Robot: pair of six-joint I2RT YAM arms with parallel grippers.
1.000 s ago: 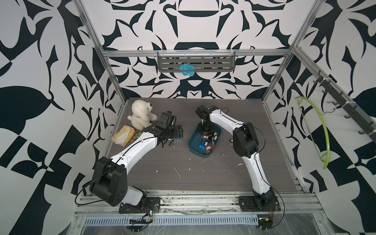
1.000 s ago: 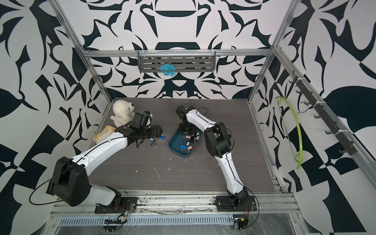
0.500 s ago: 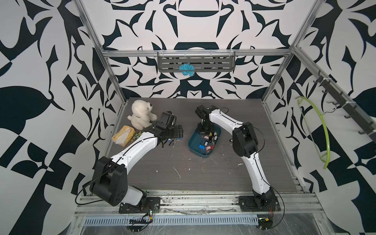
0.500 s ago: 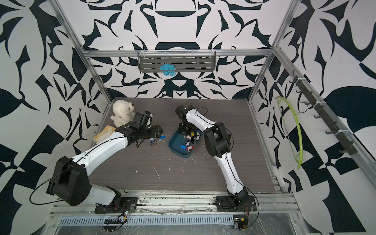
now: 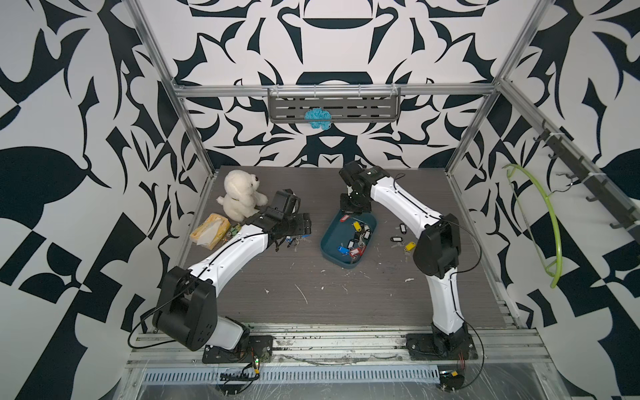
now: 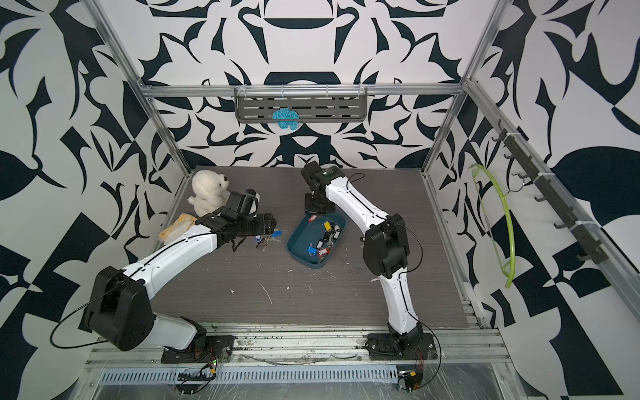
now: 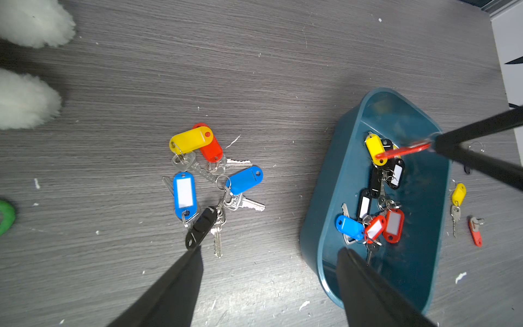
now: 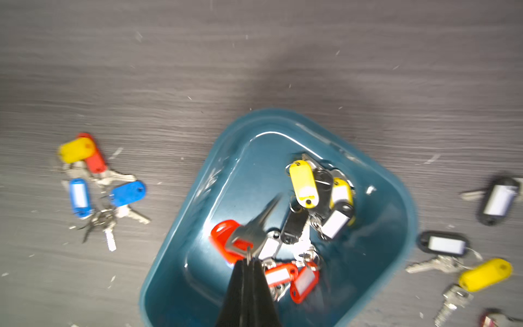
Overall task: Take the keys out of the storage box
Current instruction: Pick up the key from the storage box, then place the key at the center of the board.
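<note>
The walls (image 5: 86, 114) on three sides carry a bold black-and-white pattern of leaf-like shapes. Aluminium posts (image 5: 153, 52) rise at the back corners, joined by a horizontal rail (image 5: 225, 90) across the back wall. Under that rail hangs a grey slotted shelf (image 5: 363, 108) with a small blue crinkled lump (image 5: 317, 118) on it. Along the right wall runs a dark hook rail (image 5: 595, 185), and a lime-green hanger (image 5: 552, 225) hangs from it. The bench (image 5: 346, 298) is dark grey with a fine wood grain, flecked with white scraps. Its front edge meets aluminium tracks (image 5: 346, 341), then a slotted vent strip (image 5: 329, 375) under clear film. The light is even, with soft shadows.
</note>
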